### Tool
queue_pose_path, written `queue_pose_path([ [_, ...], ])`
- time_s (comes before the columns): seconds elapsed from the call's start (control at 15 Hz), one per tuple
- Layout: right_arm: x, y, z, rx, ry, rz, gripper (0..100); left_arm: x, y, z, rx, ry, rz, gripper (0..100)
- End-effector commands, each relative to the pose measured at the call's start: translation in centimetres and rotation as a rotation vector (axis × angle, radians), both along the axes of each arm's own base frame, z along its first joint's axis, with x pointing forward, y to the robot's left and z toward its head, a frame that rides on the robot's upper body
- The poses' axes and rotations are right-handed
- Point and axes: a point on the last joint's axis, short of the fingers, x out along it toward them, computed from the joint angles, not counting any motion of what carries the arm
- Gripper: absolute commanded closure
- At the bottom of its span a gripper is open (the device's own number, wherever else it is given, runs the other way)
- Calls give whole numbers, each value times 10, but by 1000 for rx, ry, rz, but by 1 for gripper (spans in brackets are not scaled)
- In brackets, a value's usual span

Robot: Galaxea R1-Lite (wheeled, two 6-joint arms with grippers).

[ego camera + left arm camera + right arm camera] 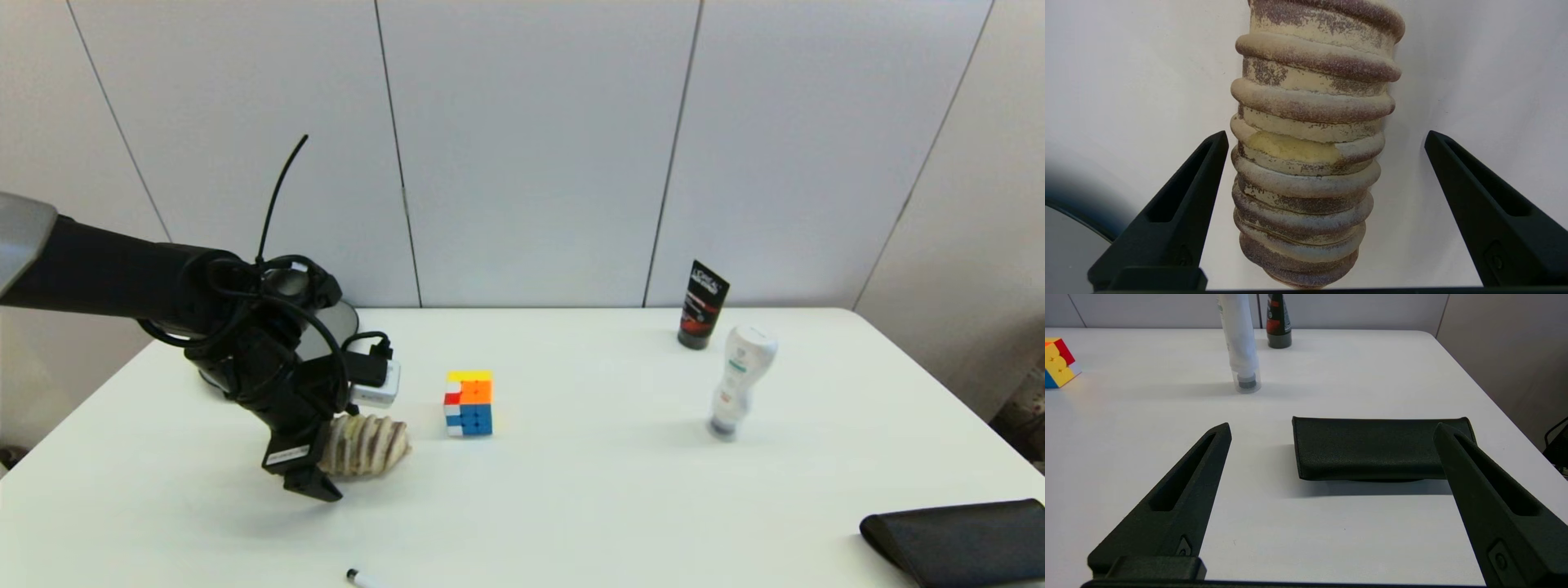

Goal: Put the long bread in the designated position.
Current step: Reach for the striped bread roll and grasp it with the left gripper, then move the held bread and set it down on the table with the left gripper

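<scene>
Lying btwn spread left tool (1325, 141) fingers: long bread (1310, 143).

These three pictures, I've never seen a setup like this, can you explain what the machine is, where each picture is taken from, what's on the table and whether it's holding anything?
It is a robot with two arms, each ending in a two-fingered gripper, at a white table. The wide picture comes from a camera on its head. The other two come from cameras on its wrists, looking out between the black fingers.

The left gripper is down at the long bread, a ridged beige-and-brown loaf lying on the table. Its fingers are open on either side of the loaf, so nothing is held. The right gripper is also open, near a black pouch.

Also on the table: a colourful cube, a white bottle, a black tube and a marker.
</scene>
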Motion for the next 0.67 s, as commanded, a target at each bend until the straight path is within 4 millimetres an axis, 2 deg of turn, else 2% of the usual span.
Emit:
queue_pose_path([
  [0.07, 0, 0, 0, 0, 0, 1, 0, 0, -1, 1, -3, -5, -11, 100],
  [0.67, 0, 0, 0, 0, 0, 1, 0, -3, 0, 17, -12, -56, -12, 100],
])
